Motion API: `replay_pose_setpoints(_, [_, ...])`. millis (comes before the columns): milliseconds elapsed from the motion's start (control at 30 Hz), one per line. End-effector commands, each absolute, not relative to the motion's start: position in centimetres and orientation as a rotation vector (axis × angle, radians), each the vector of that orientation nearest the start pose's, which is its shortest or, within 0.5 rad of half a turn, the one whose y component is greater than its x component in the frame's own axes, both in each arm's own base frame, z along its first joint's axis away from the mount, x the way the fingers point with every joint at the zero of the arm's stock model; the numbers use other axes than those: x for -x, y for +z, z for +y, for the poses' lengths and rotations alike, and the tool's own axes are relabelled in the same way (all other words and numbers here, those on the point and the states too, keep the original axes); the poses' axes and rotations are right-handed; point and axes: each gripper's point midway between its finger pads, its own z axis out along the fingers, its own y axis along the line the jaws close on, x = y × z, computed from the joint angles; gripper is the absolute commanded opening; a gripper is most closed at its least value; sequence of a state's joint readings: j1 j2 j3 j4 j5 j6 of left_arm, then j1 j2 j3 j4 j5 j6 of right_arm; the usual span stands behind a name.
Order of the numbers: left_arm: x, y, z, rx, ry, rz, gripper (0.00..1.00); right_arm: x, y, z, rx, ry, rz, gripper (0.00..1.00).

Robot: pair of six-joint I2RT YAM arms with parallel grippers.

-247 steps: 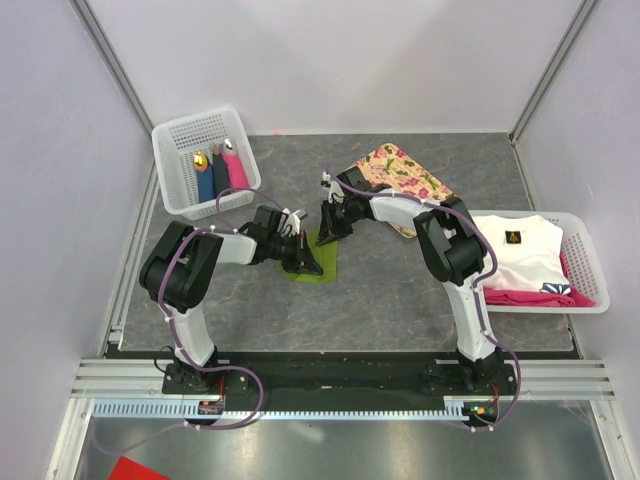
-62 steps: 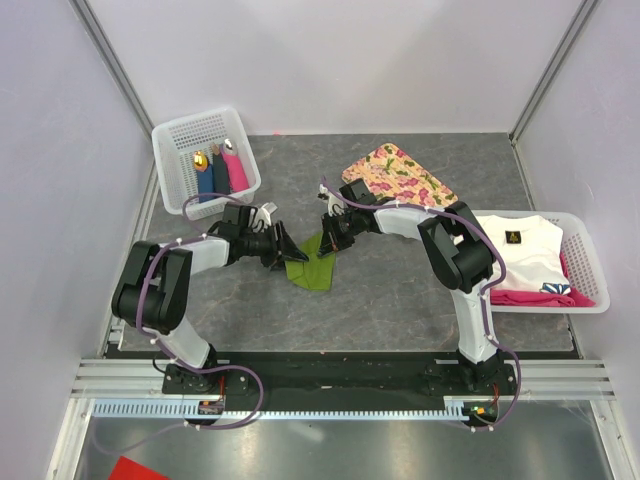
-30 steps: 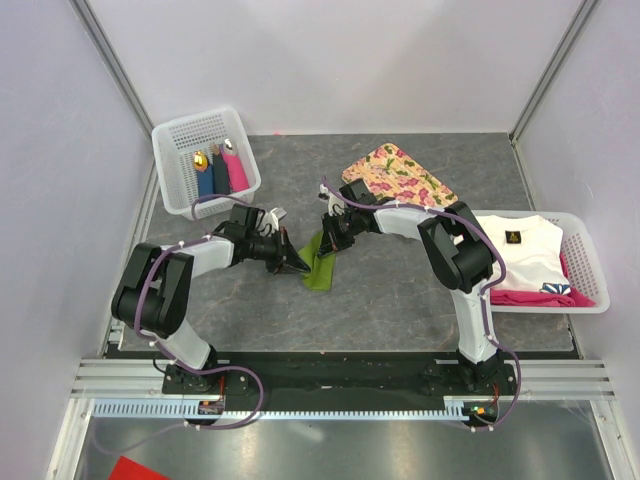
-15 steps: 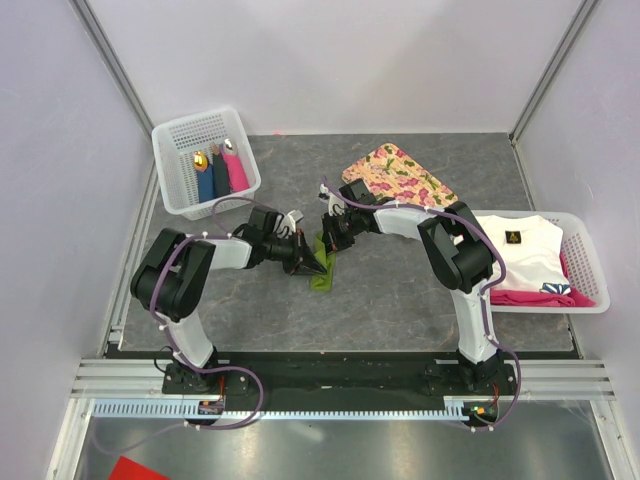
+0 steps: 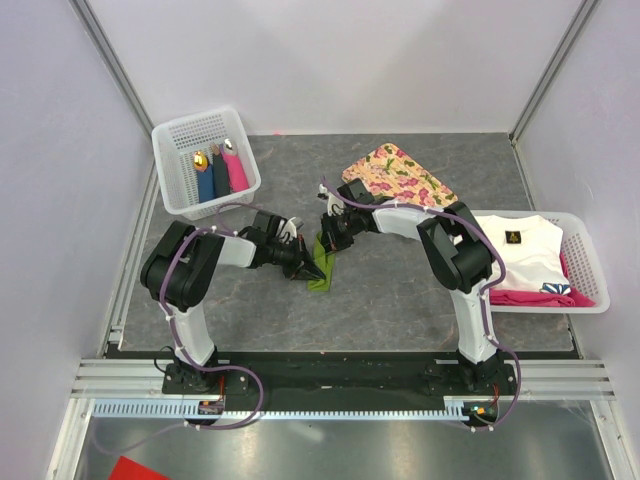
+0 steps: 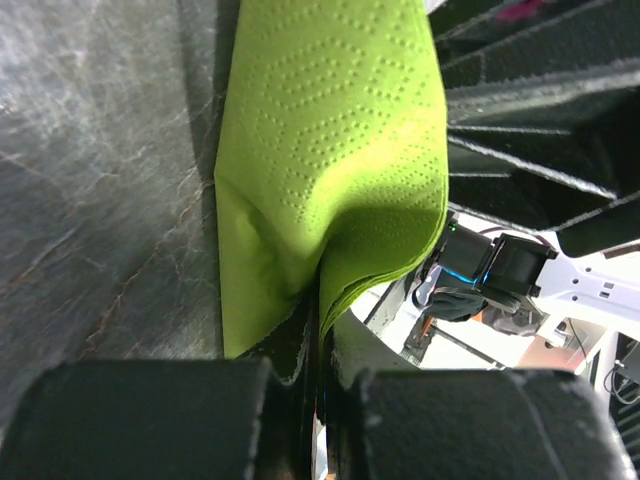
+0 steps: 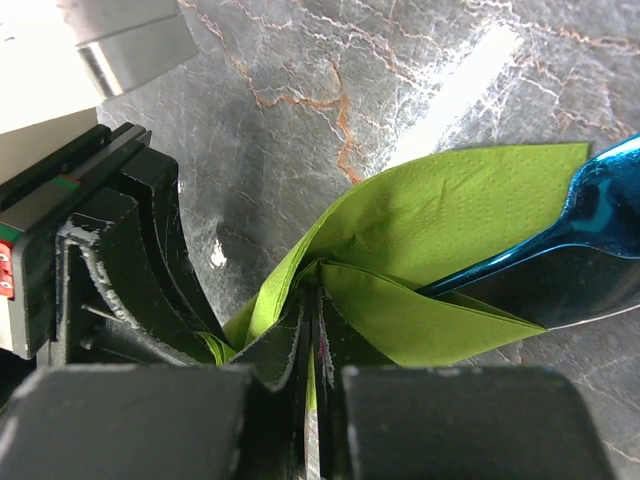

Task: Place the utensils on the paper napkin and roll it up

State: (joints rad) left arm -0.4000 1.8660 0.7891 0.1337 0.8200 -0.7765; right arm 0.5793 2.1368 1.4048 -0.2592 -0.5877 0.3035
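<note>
The green paper napkin (image 5: 321,268) lies folded over into a narrow bundle on the grey table between the two arms. My left gripper (image 5: 304,265) is shut on the paper napkin's (image 6: 330,150) folded edge, which bulges up out of the jaws. My right gripper (image 5: 328,243) is shut on another fold of the paper napkin (image 7: 440,230). A bright blue utensil (image 7: 590,230) sticks out from between the napkin's layers in the right wrist view. A silvery utensil shows in the back left basket.
A white basket (image 5: 205,160) with dark blue and pink bundles and a gold piece stands at the back left. The floral tray (image 5: 398,176) lies behind the right arm. A second white basket (image 5: 535,262) holds white and pink cloths at the right.
The left gripper has swept right, carrying the napkin's edge over toward the right gripper, so the flat sheet is now a narrow folded bundle. The right gripper has barely moved.
</note>
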Motion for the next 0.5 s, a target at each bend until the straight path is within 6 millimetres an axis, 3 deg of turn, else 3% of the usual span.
replay_pose_setpoints(0, [-26.0, 0.6, -26.4, 0.151, -1.375, 2.769, 0.02, -33.1, 1.3, 33.4, 0.583, 0.959, 2.678, 0.08])
replay_pose_setpoints(300, [-25.9, 0.4, -26.3, 0.167, -1.364, 2.778, 0.02, -36.5, 7.1, 33.5, 0.449, 1.163, 2.565, 0.14])
replay_pose_setpoints(433, [-26.0, 0.4, -26.4, 0.165, -1.369, 2.772, 0.02, -36.5, 8.5, 33.0, 0.235, 1.320, 2.543, 0.12])
replay_pose_setpoints(467, [-26.0, 0.5, -26.4, 0.165, -1.372, 2.769, 0.02, -37.4, 9.1, 32.9, 0.208, 1.351, 2.487, 0.10])
